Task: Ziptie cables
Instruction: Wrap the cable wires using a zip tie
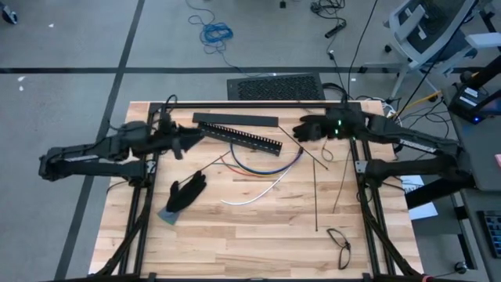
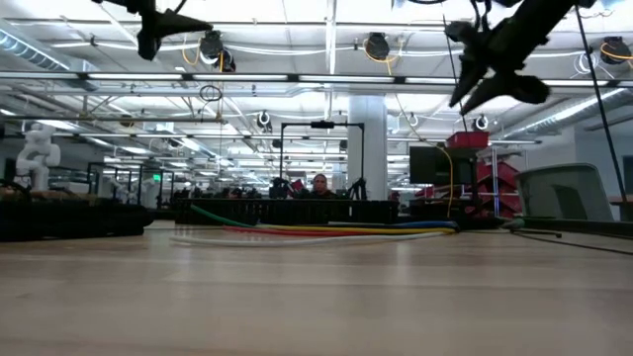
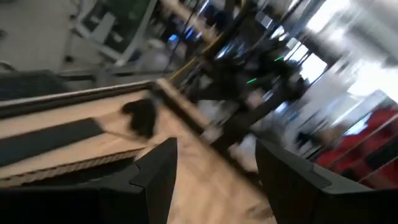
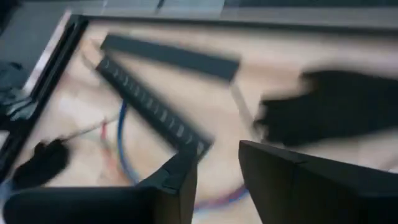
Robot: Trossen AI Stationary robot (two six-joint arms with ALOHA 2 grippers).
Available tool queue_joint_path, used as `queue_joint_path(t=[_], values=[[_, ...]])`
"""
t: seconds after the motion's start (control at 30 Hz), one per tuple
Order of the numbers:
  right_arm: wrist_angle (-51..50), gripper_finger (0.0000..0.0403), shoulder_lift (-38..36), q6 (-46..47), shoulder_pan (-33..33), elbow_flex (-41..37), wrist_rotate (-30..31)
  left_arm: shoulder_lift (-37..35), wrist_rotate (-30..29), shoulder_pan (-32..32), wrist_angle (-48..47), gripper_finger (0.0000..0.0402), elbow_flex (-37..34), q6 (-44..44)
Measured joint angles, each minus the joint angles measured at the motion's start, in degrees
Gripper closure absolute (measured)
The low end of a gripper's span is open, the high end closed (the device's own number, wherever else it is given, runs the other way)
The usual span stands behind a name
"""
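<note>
The cables [image 1: 262, 166] lie loose in arcs on the middle of the wooden table: blue, red, white and grey wires. They also show in the low view [image 2: 326, 229] and in the right wrist view [image 4: 123, 146]. My left gripper [image 1: 200, 135] hangs high over the far left, pointing level toward the right, open with nothing between its fingers [image 3: 214, 180]. My right gripper [image 1: 298, 131] hangs high over the far right, slanting down toward the left [image 2: 467, 91]. It is open with nothing between its fingers [image 4: 217, 168]. Neither gripper touches the cables.
A long black slotted bar [image 1: 244, 140] and a flat black bar [image 1: 235, 119] lie at the back. Thin black strips [image 1: 315, 188] lie right of the cables. A black glove [image 1: 186, 193] lies near left and glasses [image 1: 339, 244] near right. A dark blurred shape [image 4: 336, 112] lies below my right gripper.
</note>
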Motion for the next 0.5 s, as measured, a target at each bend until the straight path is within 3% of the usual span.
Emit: queue_joint_path(t=[0.1,0.23,0.33,0.5], values=[[-5.9,0.0307,1.3,10.1,11.0,-0.3,5.6,1.9,-0.1,0.0,-5.4,0.0189,2.7,4.7],[-3.2,0.0306,6.6,27.5,23.0,-2.3,17.0,2.8,-1.4,0.0,-11.7,0.0189,5.6,9.0],[0.4,0.0296,14.1,36.2,27.2,-3.7,22.0,2.8,-2.4,0.0,-12.4,0.0189,6.5,9.6],[8.8,0.0265,28.0,39.1,27.3,-3.7,22.2,1.3,-2.6,0.5,-14.5,0.0189,6.5,9.8]])
